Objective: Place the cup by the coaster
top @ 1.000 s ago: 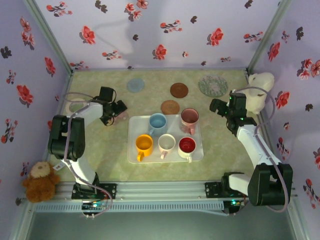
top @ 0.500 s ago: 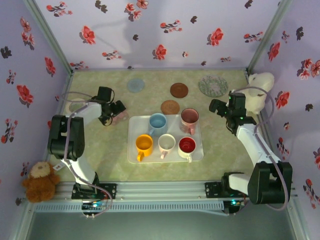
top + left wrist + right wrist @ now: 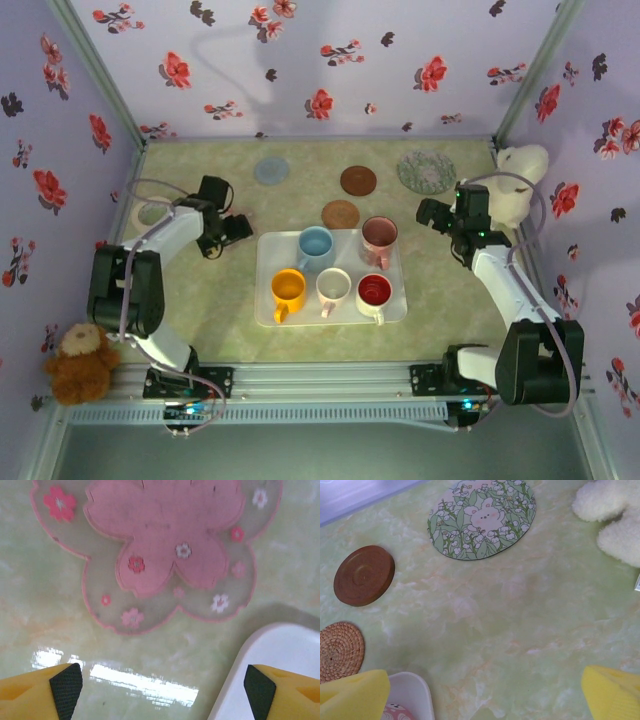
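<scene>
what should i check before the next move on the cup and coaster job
1. Left gripper open, nothing between its fingers: ok
2. Right gripper open, nothing between its fingers: ok
3. Five cups upright on the white tray: ok
4. Pink flower coaster bare, table around it free: ok
5. A cup in hand: not ok
6. Which cup is meant: cannot tell

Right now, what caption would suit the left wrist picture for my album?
Open yellow fingers hover above a pink flower-shaped coaster on the pale green table, a white tray corner alongside.
</scene>
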### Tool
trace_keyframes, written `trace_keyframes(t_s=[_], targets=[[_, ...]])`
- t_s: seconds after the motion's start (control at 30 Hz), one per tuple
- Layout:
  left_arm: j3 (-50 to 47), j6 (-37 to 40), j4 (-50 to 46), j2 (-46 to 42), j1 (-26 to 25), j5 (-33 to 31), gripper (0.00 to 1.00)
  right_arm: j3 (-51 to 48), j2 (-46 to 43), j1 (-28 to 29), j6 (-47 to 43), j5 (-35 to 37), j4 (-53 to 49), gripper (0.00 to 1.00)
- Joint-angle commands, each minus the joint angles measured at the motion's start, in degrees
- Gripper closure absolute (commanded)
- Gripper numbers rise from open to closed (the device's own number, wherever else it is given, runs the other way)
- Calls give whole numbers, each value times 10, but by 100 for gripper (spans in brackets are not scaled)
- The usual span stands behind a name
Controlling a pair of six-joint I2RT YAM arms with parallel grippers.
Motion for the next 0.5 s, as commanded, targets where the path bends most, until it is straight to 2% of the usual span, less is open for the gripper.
trace_keyframes(t_s=[0.0, 0.17, 0.47], targets=[[3, 26, -51, 14, -9, -21, 14, 15, -8, 5, -8, 3, -13, 1], [14, 28, -62, 36, -13, -39, 16, 14, -9, 5, -11, 4, -14, 1], [52, 63, -89, 89, -20, -31, 16, 28, -8, 5, -14, 22, -39, 1]])
